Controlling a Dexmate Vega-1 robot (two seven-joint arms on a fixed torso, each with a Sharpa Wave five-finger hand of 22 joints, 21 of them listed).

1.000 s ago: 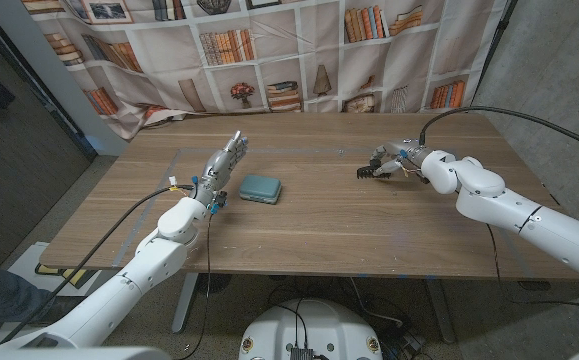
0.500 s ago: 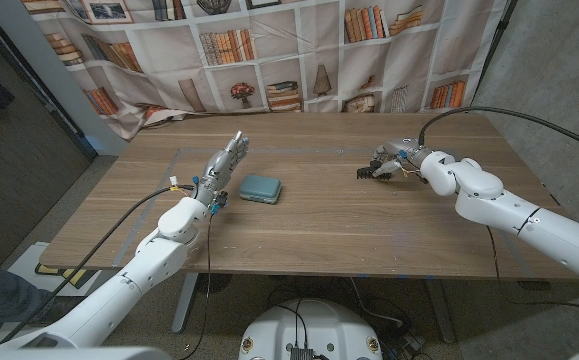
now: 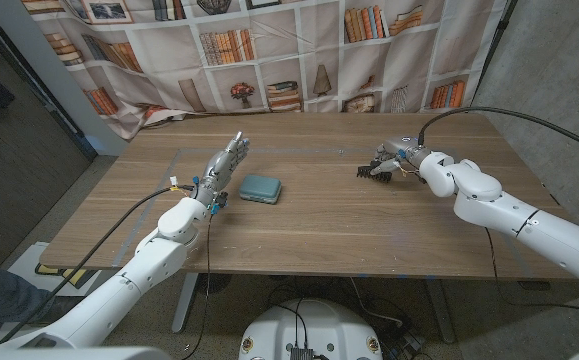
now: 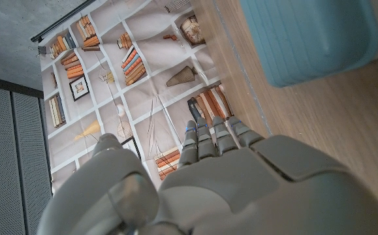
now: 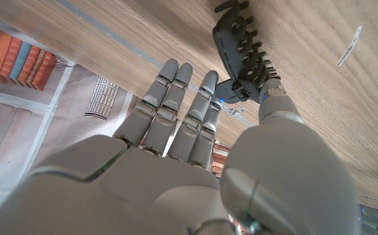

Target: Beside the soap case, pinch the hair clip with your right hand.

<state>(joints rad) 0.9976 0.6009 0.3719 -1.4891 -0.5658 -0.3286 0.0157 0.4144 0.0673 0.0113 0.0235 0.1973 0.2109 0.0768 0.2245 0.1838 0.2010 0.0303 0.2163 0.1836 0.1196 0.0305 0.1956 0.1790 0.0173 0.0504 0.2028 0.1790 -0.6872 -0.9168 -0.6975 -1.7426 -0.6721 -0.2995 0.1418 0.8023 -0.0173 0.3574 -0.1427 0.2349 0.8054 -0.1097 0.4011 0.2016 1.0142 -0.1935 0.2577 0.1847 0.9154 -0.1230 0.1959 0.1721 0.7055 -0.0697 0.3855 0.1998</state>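
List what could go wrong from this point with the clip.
The right hand grips the hair clip only at its hinge end, between thumb and a finger, so it may twist or slip out. The clip is far from the soap case; carrying it across could drop it. The left hand beside the case could crowd placement.

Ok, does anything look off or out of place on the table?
One mismatch: the black toothed hair clip lies far from the teal rectangular soap case, not beside it. The right robot hand touches the clip's end. Nothing spilled or damaged.
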